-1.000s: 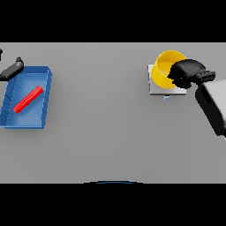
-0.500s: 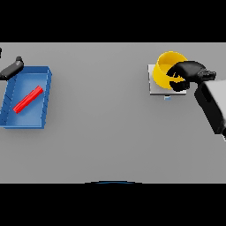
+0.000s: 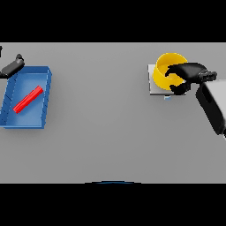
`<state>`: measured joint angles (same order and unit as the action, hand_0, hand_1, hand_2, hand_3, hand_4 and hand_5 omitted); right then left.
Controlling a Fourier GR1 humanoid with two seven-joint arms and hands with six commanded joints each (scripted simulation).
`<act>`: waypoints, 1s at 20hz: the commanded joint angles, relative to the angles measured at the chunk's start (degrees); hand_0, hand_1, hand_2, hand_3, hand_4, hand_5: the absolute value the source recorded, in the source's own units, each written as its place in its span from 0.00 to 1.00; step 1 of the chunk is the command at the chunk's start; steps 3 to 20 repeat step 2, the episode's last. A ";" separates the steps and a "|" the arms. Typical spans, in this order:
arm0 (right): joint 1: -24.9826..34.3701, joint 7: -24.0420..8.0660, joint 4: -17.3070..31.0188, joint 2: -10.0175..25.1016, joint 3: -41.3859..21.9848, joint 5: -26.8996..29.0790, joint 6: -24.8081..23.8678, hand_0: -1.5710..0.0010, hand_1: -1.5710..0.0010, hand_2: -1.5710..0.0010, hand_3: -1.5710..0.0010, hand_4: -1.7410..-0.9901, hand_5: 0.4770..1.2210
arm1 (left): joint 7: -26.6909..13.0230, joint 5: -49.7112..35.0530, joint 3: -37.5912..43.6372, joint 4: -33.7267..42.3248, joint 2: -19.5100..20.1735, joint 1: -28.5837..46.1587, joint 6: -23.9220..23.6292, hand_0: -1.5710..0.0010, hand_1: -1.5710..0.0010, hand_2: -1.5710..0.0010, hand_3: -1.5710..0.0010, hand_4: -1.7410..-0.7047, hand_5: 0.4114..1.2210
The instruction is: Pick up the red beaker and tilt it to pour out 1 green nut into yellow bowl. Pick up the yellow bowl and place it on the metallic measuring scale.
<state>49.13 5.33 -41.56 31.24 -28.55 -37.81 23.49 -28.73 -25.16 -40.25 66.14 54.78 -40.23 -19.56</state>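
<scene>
We take the metallic measuring scale as our landmark: it sits on the grey table toward the far right, a pale square plate of which only the left strip and lower edge show. On top of it rests the yellow bowl, covering most of the plate and reaching a little beyond its far edge. Our right hand comes in from the right of the scale, the white and grey forearm running down and away toward the right side, and its dark fingers reach over the bowl's right rim while the thumb is spread away from them on the near side, so the hand is open, letting go of the bowl (whether any nut lies inside we cannot tell, since the hand covers part of the hollow). Well to the left of the scale, across a wide stretch of table, lies a blue tray, a shallow rectangular bin set slightly askew. Inside it, lying flat and slanted from lower left to upper right, is the red beaker, which shows here as a slim red bar near the tray's middle. Our left hand sits farthest from the scale, just beyond the tray's far left corner at the view's edge; it touches nothing, and its fingers look straight and relaxed.
</scene>
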 commanded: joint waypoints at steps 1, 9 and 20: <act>-0.47 -0.15 -0.76 0.31 0.02 0.19 0.27 0.96 0.97 0.95 0.82 0.43 0.44 | -0.11 0.18 -0.14 0.12 0.55 0.09 0.42 1.00 1.00 1.00 1.00 0.86 0.44; -0.58 -0.23 -0.80 0.30 0.06 0.19 0.10 0.97 0.98 0.96 0.83 0.44 0.43 | -0.22 0.24 -0.36 0.61 0.41 0.24 0.26 1.00 1.00 1.00 1.00 0.86 0.44; -0.58 -0.23 -0.80 0.30 0.06 0.19 0.10 0.97 0.98 0.96 0.83 0.44 0.43 | -0.22 0.24 -0.36 0.61 0.41 0.24 0.26 1.00 1.00 1.00 1.00 0.86 0.44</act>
